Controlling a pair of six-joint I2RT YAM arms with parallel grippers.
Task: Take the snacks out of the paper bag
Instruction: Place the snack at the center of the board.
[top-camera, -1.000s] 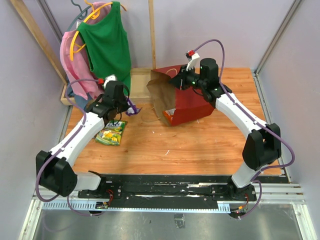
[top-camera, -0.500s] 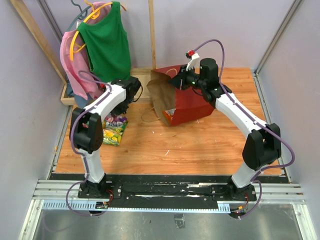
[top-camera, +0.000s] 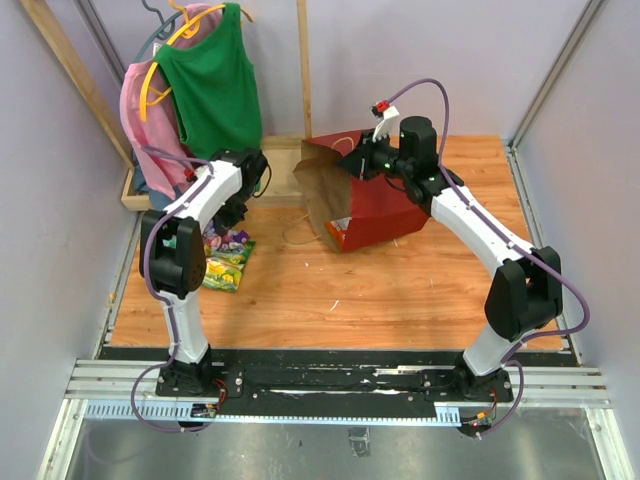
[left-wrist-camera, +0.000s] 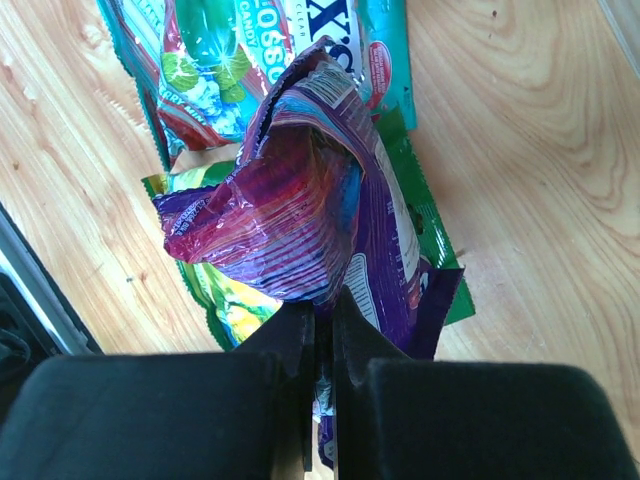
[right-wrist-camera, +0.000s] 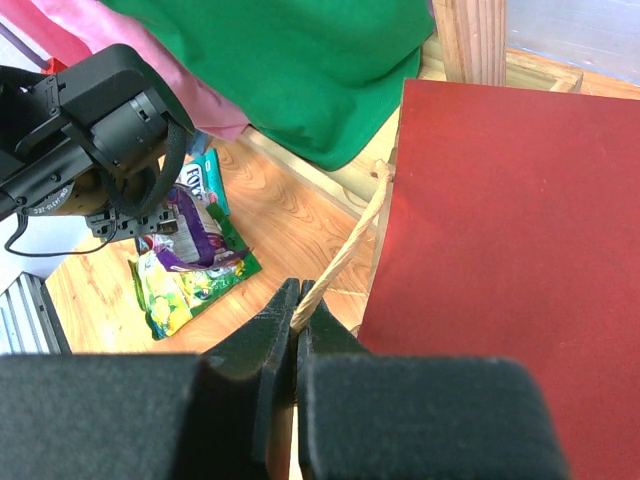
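The red paper bag (top-camera: 385, 210) stands tilted at the back middle of the table, its brown mouth (top-camera: 325, 185) facing left. My right gripper (top-camera: 353, 165) is shut on the bag's pale cord handle (right-wrist-camera: 345, 245) at the top rim, with the red bag wall (right-wrist-camera: 510, 250) beside it. My left gripper (top-camera: 237, 208) is shut on a crumpled purple candy bag (left-wrist-camera: 300, 200) low over a pile of snacks. Under it lie a teal packet (left-wrist-camera: 225, 60) and a green-yellow packet (left-wrist-camera: 225, 305), also seen from above (top-camera: 222, 266). What is inside the bag is hidden.
A wooden rack (top-camera: 300, 70) with a green garment (top-camera: 212, 90) and a pink garment (top-camera: 150, 125) stands at the back left, close behind my left gripper. Grey walls close in on both sides. A loose cord handle (top-camera: 300, 235) lies in front of the bag.
My left arm has moved forward at the elbow and brought the purple candy bag left, from beside the pile to over it. My right arm has not moved.
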